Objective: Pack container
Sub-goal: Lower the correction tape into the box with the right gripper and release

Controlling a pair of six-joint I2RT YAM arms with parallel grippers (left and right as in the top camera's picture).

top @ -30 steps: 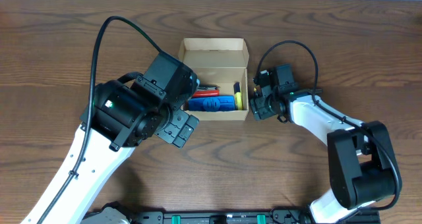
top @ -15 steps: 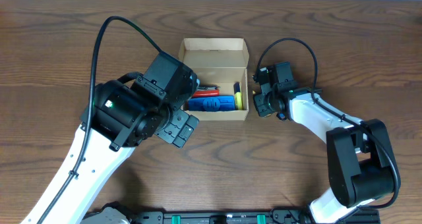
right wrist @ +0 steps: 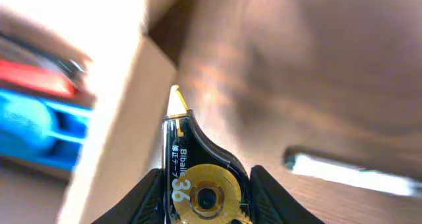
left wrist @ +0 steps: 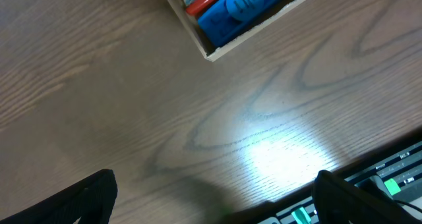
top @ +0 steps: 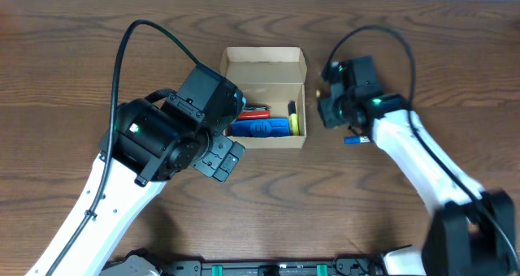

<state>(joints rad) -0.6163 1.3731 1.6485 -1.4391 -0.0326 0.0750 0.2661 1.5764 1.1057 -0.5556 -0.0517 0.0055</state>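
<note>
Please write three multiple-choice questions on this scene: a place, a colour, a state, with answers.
1. Where is the loose pen? A in the cardboard box; B on the table; C on the box lid.
2. The biggest item in the box is: A blue; B green; C white.
3. The right gripper is: A open; B shut on the correction tape; C out of view.
Key: B, it lies on bare wood; A, overhead shows blue; B, both fingers pinch it.
</note>
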